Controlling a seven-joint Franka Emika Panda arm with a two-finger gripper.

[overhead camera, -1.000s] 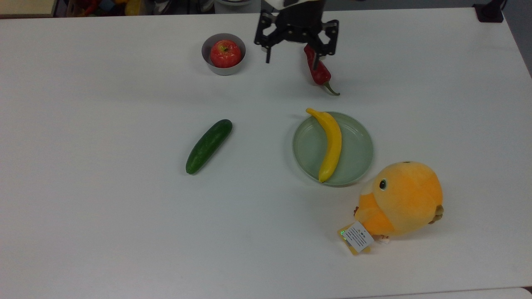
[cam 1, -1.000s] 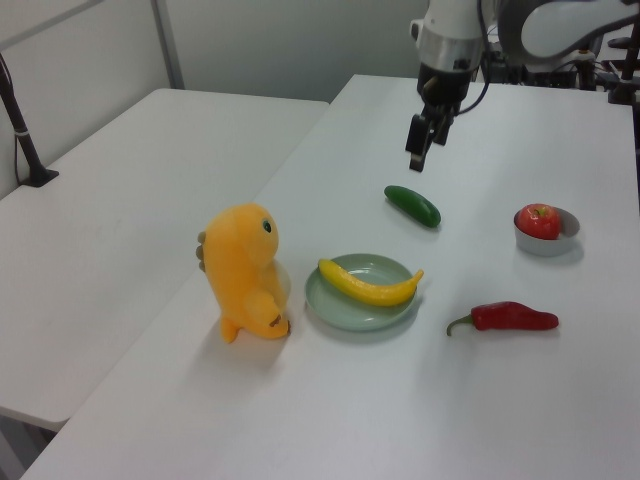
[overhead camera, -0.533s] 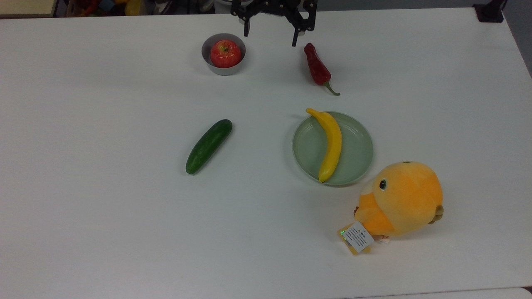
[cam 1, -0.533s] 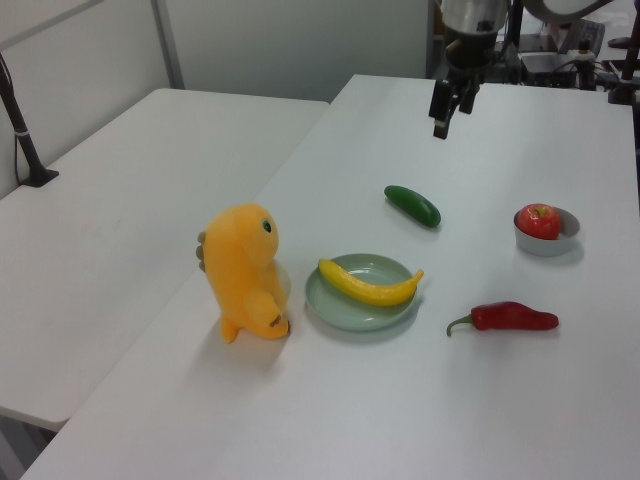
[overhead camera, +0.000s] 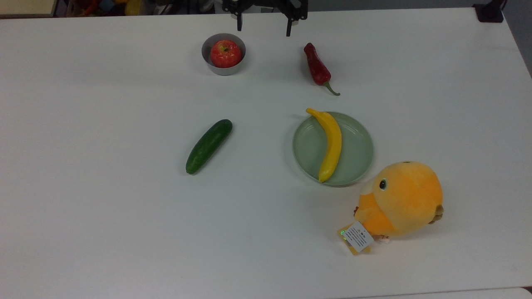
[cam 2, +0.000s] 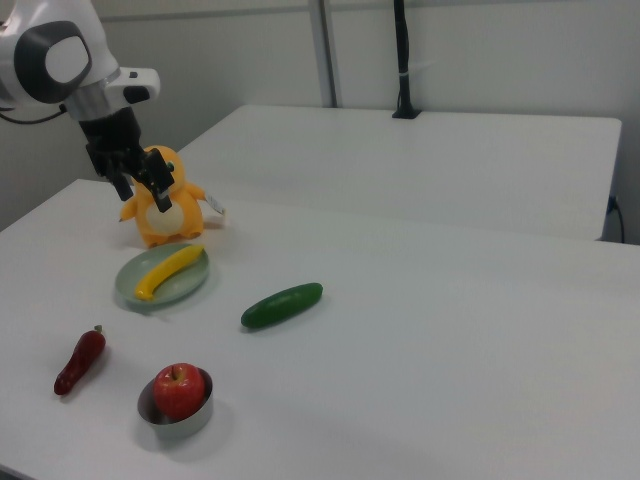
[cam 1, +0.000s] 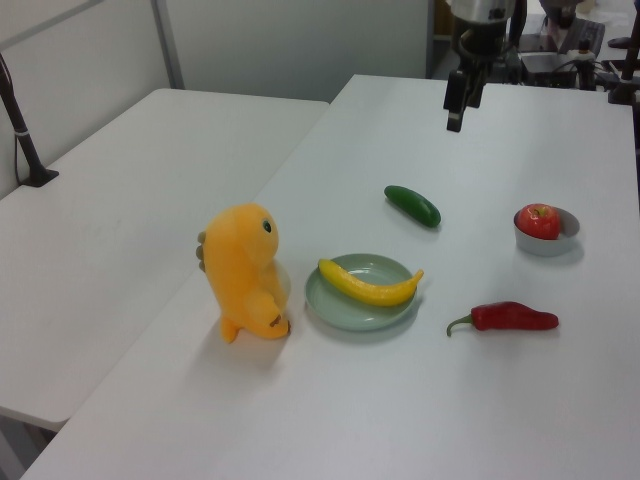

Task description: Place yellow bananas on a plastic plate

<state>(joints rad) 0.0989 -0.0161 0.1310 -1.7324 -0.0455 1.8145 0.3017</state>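
The yellow banana point(overhead camera: 330, 143) is lying across the pale green plastic plate point(overhead camera: 359, 155), its body resting in the dish and its stem tip poking just over the rim on the side nearest the gripper point(overhead camera: 262, 25); it is lying free, with nothing touching it, so the placement reads as done. The gripper is hanging high above the table point(overhead camera: 104, 228), well apart from the plate, with its two fingers spread wide and nothing between them, which fits an arm that has no further business with the fruit. In the top view the banana and plate are sitting below and to the right of the gripper, the red chili pepper point(overhead camera: 318, 68) between them, and the grey bowl point(overhead camera: 208, 62) with the red apple point(overhead camera: 225, 53) just below the finger on the picture's left. The cucumber point(overhead camera: 208, 145) is lying further off toward the top view's lower left, and the orange plush toy point(overhead camera: 401, 199) just beyond the plate. In the right view the arm is reaching down with the wrist upright, fingers pointing at the table, and the gripper point(cam 2: 138, 180) is overlapping the plush.
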